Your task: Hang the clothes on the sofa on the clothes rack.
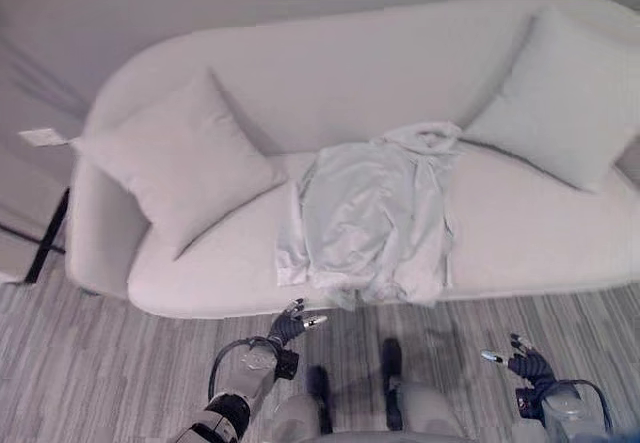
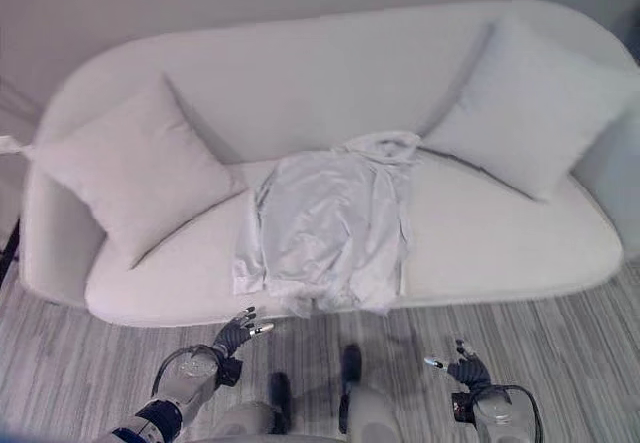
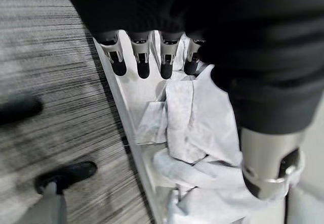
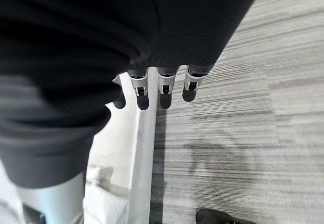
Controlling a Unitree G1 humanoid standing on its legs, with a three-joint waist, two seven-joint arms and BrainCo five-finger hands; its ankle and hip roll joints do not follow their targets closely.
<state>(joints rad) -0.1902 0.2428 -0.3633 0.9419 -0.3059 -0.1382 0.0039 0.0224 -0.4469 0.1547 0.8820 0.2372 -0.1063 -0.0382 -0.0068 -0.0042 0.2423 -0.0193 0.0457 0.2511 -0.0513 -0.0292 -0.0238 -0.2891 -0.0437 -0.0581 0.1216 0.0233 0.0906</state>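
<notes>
Right end of the sofa cut off by the picture's edge, along with part of the right cushion. Seat under the shirt hidden. Small pale tag by the left cushion too small to tell.

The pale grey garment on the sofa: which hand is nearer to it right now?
Left. The left hand hovers open just below the front hem of the pale grey garment, at the white sofa edge. The right hand, also open, is lower, off to the garment's right over the floor.
</notes>
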